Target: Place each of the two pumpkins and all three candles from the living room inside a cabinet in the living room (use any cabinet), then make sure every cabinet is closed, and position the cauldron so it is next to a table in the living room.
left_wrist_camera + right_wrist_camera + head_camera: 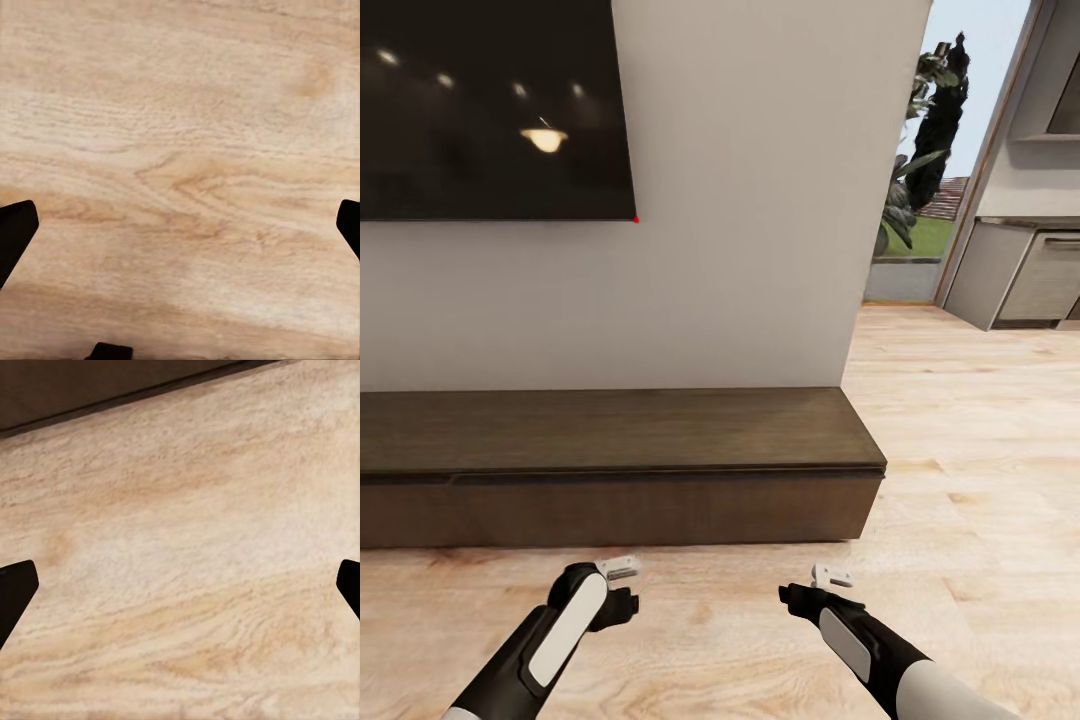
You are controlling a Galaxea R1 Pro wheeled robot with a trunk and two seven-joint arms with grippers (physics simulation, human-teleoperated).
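The cabinet point(610, 440) is a long, low dark-brown unit against the white wall. Its flat top is bare and its fronts sit flush and closed. Both arms reach forward low over the wood floor in front of it. My left gripper point(622, 592) hangs open above bare floorboards, with its dark fingertips point(15, 232) spread wide. My right gripper point(812, 590) is open too and holds nothing. The cabinet's lower front point(75, 390) lies just beyond it in the right wrist view. The pumpkins, candles, cauldron and table are out of view.
A large black TV point(490, 110) hangs on the wall above the cabinet. To the right, the floor point(970, 450) runs past the wall's end toward grey kitchen cupboards point(1025, 275) and a glass door with plants point(920, 170) outside.
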